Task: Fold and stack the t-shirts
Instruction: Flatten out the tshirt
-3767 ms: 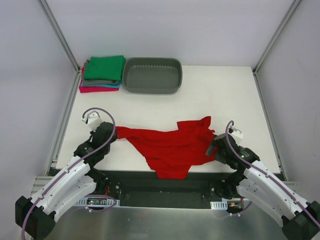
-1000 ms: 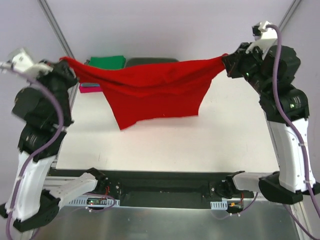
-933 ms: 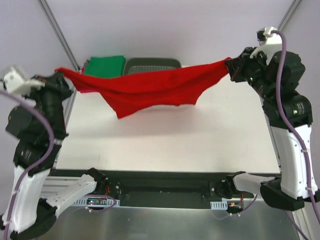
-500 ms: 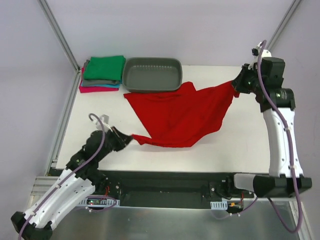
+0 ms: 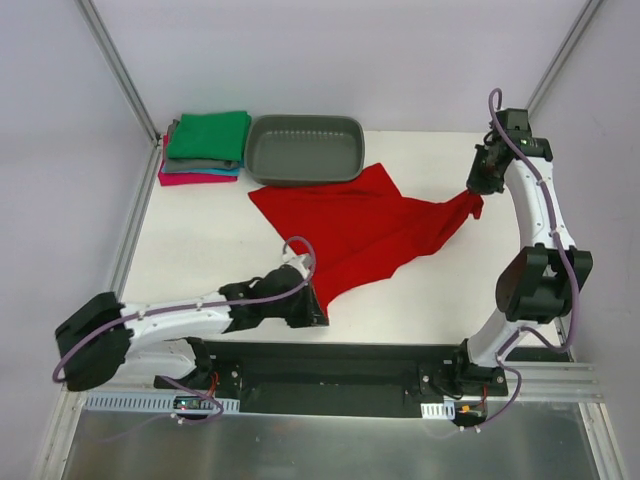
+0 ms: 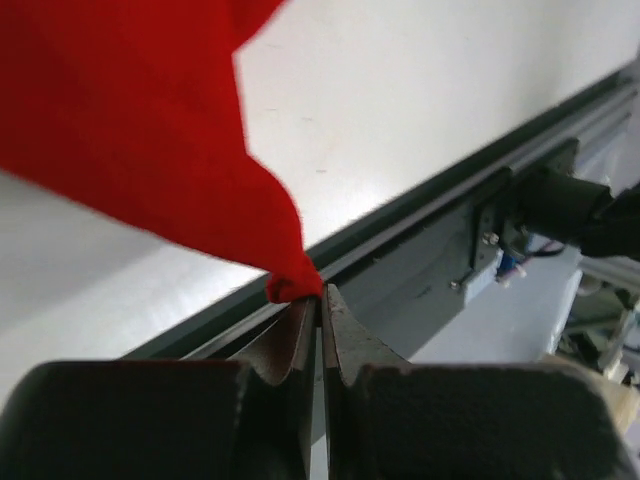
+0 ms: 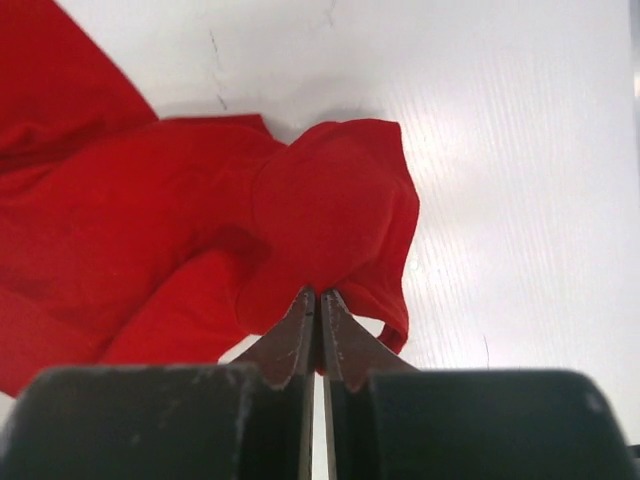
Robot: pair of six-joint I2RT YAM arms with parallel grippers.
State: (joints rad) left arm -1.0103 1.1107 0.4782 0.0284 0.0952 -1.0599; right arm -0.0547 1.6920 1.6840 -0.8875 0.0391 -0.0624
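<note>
A bright red t-shirt (image 5: 365, 225) lies stretched across the middle of the white table, from the tub's front edge down to the near edge. My left gripper (image 5: 318, 312) is low at the near edge, shut on the shirt's near corner (image 6: 290, 285). My right gripper (image 5: 476, 190) is at the right, shut on a bunched corner of the red cloth (image 7: 330, 215), held well above the table. Folded t-shirts (image 5: 205, 148) sit stacked at the back left, green on top, then grey, teal and magenta.
A grey oval plastic tub (image 5: 304, 150) stands at the back, next to the folded stack and touching the red shirt's far edge. The table's dark front rail (image 6: 420, 215) runs right under the left gripper. Frame posts stand at both back corners.
Both arms have come down from holding the shirt stretched in the air. The left gripper swept right along the near edge, pulling its corner; the right lowered its corner toward the table.
</note>
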